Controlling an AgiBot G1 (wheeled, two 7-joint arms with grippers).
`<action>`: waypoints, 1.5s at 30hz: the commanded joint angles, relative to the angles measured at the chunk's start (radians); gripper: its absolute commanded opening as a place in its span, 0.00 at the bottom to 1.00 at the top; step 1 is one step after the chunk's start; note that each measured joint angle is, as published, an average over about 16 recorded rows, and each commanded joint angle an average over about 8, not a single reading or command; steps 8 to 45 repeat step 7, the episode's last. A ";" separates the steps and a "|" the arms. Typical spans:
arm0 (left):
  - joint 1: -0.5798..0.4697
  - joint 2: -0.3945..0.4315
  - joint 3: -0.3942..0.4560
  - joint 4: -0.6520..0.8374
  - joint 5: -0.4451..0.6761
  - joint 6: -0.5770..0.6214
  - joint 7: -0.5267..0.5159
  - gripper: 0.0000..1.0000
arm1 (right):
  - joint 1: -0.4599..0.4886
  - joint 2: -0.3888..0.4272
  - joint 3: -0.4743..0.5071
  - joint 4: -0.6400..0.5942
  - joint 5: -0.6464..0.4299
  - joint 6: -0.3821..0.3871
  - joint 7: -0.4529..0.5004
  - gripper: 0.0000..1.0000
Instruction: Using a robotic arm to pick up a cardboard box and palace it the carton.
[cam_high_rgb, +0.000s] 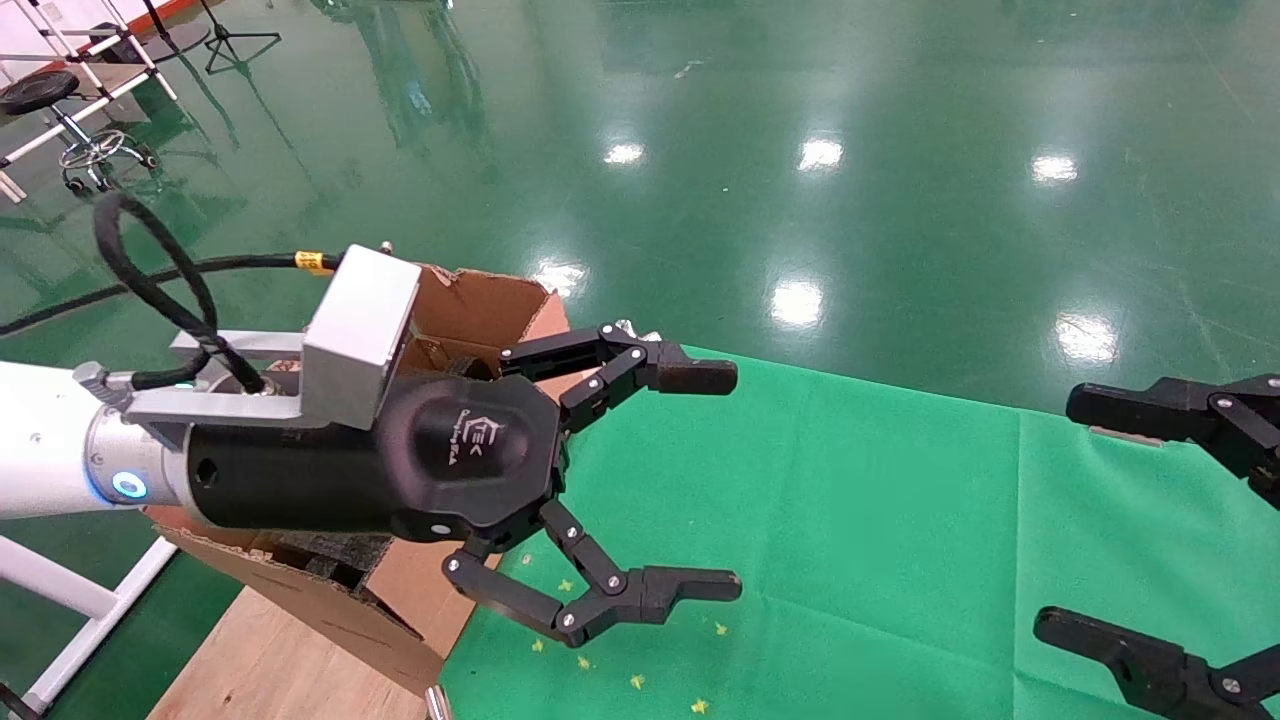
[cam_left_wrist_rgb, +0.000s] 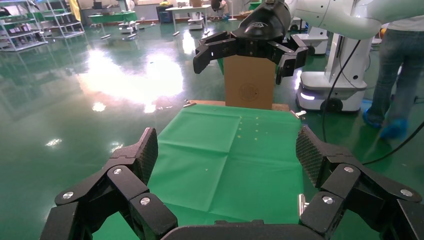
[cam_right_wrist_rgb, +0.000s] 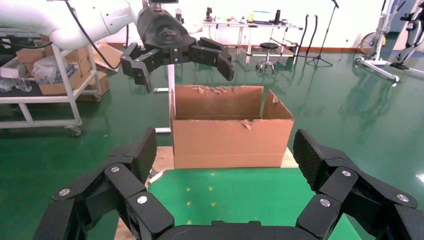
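The small cardboard box was not visible in any view; it was neither on the green cloth (cam_high_rgb: 850, 520) nor in either gripper, so whether it already lay inside the carton could not be told. The carton (cam_right_wrist_rgb: 231, 131), large and brown with ragged torn flaps, stood at the left end of the cloth-covered table, open at the top, with dark foam just showing at its near edge in the head view.

The robotic arm, the robot's left, hung over the carton's inner edge, its left gripper (cam_high_rgb: 700, 480) pointing out across the cloth with its jaws spread wide and holding nothing. The right gripper (cam_high_rgb: 1090, 520) hovered at the table's far right end, well apart from the carton, its jaws likewise spread and empty.

Judging by this, the step in hand was either the release over the carton or the search for the box. The next move called for locating the box before any reach.
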 joint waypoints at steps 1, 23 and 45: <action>0.000 0.000 0.000 0.000 0.000 0.000 0.000 1.00 | 0.000 0.000 0.000 0.000 0.000 0.000 0.000 1.00; 0.000 0.000 0.000 0.000 0.000 0.000 0.000 1.00 | 0.000 0.000 0.000 0.000 0.000 0.000 0.000 1.00; 0.000 0.000 0.000 0.000 0.000 0.000 0.000 1.00 | 0.000 0.000 0.000 0.000 0.000 0.000 0.000 1.00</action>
